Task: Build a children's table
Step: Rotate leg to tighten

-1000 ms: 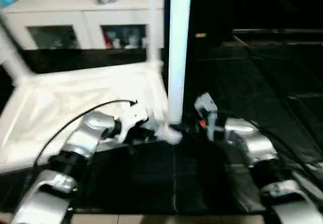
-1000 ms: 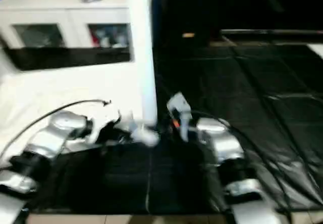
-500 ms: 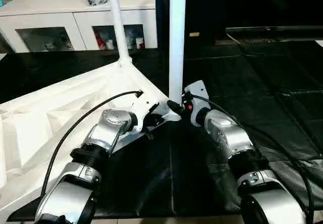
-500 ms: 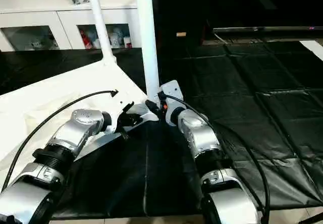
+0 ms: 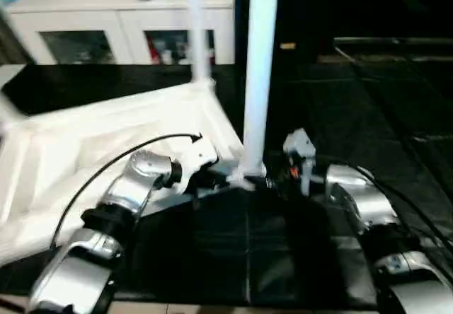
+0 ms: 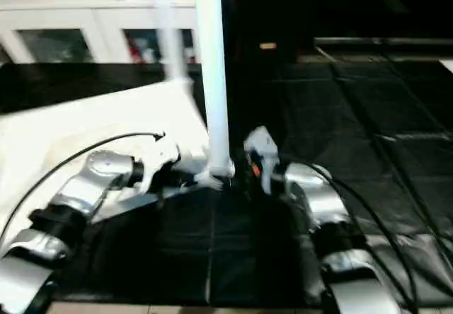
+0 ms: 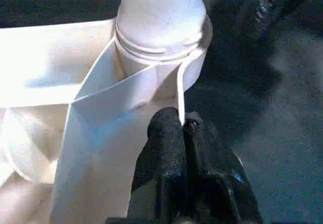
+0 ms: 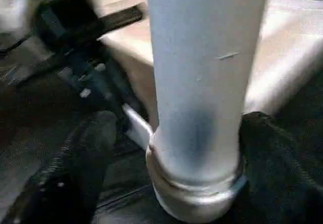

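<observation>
Since half a second ago my right pincer point(image 8: 166, 148) has spread its fingers wider around the near leg point(image 5: 258, 80); one black finger point(image 8: 81, 153) stands to one side of the tube and the other point(image 8: 262, 133) to the far side, neither pressing on it as far as I can see. My left pincer point(image 7: 182, 128) has not changed: its fingers are closed tight together on the thin white rim of the tabletop point(image 5: 106, 144), right by the corner.

I see the children's table lying upside down on the black floor mat point(image 5: 368, 116), ribbed underside up, to the left of centre in the head view. That near leg stands upright in the round corner socket point(image 7: 160, 57) closest to me, its collar seated down in the socket. A second leg point(image 5: 198, 31) stands upright in the far corner socket, blurred. Both silver forearms reach in from the bottom toward the near corner.

Behind the tabletop stands a white cabinet point(image 5: 120, 24) with glass doors; small things sit behind the glass and on its top, too blurred for me to name
</observation>
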You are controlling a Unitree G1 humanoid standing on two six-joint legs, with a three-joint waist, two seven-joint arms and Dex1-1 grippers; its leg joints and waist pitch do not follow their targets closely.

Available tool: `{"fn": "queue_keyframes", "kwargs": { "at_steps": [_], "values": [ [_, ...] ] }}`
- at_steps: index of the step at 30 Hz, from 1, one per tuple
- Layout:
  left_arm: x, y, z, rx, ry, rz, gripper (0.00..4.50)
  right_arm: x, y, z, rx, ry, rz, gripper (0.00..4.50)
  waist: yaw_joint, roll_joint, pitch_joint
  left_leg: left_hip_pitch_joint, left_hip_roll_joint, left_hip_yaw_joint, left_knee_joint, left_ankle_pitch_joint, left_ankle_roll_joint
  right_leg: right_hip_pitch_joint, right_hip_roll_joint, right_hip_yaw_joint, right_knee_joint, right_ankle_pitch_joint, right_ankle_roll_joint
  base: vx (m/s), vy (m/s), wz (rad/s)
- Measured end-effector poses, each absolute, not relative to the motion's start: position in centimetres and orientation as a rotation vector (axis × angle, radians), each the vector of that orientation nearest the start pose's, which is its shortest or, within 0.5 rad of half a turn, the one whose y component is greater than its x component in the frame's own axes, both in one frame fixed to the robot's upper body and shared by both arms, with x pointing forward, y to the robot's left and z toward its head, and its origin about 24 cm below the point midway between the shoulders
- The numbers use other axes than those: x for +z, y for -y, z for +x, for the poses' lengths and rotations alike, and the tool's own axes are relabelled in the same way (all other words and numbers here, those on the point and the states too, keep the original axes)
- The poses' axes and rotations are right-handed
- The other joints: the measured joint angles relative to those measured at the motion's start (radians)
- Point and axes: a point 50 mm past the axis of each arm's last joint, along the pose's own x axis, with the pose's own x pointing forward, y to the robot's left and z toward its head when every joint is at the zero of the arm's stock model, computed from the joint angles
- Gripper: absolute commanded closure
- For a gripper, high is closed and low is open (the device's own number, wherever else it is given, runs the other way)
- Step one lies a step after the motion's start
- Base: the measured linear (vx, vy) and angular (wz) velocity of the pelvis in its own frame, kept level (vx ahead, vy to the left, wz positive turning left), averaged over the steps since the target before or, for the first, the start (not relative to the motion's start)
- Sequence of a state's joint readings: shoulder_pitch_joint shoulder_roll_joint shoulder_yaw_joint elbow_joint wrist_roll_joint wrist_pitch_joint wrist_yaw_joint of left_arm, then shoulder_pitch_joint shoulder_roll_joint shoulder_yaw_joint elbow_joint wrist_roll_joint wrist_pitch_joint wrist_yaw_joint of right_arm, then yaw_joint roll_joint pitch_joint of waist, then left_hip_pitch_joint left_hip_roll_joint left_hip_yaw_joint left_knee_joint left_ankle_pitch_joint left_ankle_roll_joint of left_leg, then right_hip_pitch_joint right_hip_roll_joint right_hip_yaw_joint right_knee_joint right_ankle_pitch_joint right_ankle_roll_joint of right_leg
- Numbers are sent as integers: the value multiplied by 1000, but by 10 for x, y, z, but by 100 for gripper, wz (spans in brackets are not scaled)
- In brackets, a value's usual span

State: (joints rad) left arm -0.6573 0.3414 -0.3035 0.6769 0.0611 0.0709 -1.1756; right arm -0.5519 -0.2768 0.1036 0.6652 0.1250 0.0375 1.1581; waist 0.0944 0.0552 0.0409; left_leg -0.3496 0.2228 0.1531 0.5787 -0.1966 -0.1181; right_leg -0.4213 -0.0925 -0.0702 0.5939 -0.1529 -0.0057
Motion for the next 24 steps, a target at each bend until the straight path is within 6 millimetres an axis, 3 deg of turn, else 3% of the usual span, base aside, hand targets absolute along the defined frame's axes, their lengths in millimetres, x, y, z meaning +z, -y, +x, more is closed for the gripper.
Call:
{"fn": "queue_keyframes", "kwargs": {
  "at_steps": [5,11,13,22,24],
  "values": [
    [55,-129,316,-1453,-449,511,450,50,146,311,1344,-301,-103,6,16,-6,4,0,1,2,3,0,0,2,-1,2,0,0,0,0,0,0],
    [57,-135,309,-1541,-456,547,450,52,151,304,1488,-334,-86,6,20,-12,6,-1,1,3,3,0,0,2,-1,2,0,0,0,0,0,0],
    [57,-135,308,-1559,-458,559,450,51,148,302,1535,-348,-74,33,20,-12,6,-1,1,3,3,0,0,2,-1,2,0,0,0,0,0,0],
    [57,-134,299,-1627,-450,595,450,57,137,306,1589,-334,-43,78,25,-23,4,-1,2,3,4,0,0,2,-1,2,1,-1,0,0,0,0],
    [58,-133,299,-1628,-449,597,450,55,134,305,1594,-339,-34,120,25,-23,5,-1,2,3,5,0,0,2,-1,2,1,-1,0,0,0,0]
  ]
}}
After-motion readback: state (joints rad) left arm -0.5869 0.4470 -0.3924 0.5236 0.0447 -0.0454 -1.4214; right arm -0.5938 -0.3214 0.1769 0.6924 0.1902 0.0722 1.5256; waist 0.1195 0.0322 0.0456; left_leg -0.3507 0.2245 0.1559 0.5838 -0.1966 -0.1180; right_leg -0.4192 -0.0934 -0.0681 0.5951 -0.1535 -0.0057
